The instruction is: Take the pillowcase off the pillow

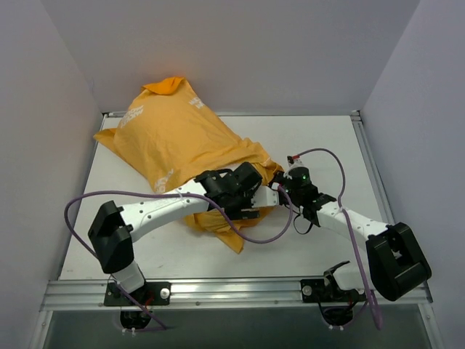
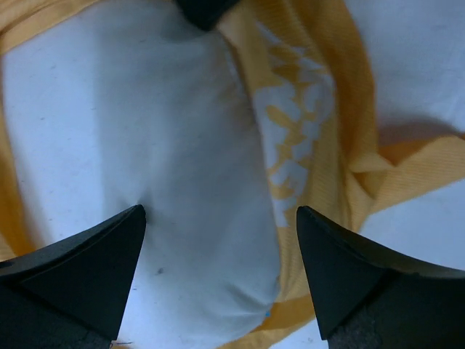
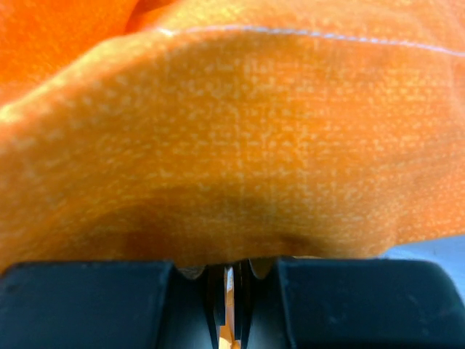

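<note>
- Orange-yellow fabric pillowcase (image 1: 171,138) lies from the far left of the white table (image 1: 320,145) to its centre, mouth toward the arms. The plump white pillow (image 2: 174,182) shows bare at that mouth.
- Left gripper (image 2: 219,218) hangs spread over the bare pillow, gripping nothing. We judge that closing off-centre could catch the hem too, locking pillowcase to pillow.
- Right gripper (image 3: 227,270) is pinched on the pillowcase's edge. So thin a bite may slip under pull.
</note>
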{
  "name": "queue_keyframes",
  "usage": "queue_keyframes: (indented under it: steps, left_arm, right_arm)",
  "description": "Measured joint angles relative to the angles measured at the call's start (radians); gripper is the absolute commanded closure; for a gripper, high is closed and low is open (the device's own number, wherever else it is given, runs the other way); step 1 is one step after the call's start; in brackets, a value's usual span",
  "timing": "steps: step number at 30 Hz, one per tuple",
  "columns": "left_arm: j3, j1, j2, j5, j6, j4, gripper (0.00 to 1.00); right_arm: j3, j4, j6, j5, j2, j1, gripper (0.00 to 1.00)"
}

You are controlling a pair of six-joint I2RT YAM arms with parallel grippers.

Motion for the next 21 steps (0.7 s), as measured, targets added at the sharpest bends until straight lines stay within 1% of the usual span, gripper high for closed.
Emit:
queue_keyframes:
  steps: [2,6,7,10,11,12,13,14,17,19,21]
  left_arm:
    - [-0.014,0.014,0.031,-0.066,0.005,0.056,0.02]
    - [-0.029,0.064,0.058,-0.181,0.019,0.18,0.02]
    - [-0.044,0.077,0.065,-0.205,0.026,0.216,0.0]
    - [-0.094,0.095,0.095,-0.238,0.041,0.292,0.26]
    - [-0.106,0.098,0.108,-0.242,0.047,0.309,0.46]
    - [-0.116,0.102,0.121,-0.244,0.049,0.323,0.64]
    - [-0.122,0.107,0.13,-0.246,0.048,0.331,0.96]
    - [-0.125,0.113,0.135,-0.246,0.05,0.335,0.98]
    - [-0.133,0.132,0.122,-0.217,0.052,0.345,0.98]
    - [-0.183,0.141,0.075,-0.177,0.057,0.379,0.98]
    - [-0.254,0.148,-0.005,-0.132,0.079,0.404,0.98]
  right_arm:
    - [-0.008,0.002,0.006,-0.003,-0.001,-0.006,1.0]
    - [-0.014,0.003,0.007,-0.006,-0.007,-0.009,1.0]
    - [-0.018,0.005,0.008,-0.006,-0.013,-0.012,1.0]
    - [-0.027,0.006,0.01,-0.007,-0.036,-0.024,1.0]
    - [-0.028,0.004,0.01,-0.007,-0.043,-0.027,1.0]
    - [-0.028,0.001,0.01,-0.011,-0.05,-0.035,1.0]
    - [-0.028,-0.005,0.009,-0.011,-0.058,-0.044,1.0]
    - [-0.028,-0.013,0.008,-0.01,-0.065,-0.057,1.0]
    - [-0.022,-0.067,-0.004,-0.002,-0.083,-0.11,1.0]
    - [0.004,-0.115,-0.017,0.008,-0.085,-0.14,1.0]
    - [0.039,-0.158,-0.036,0.008,-0.084,-0.17,1.0]
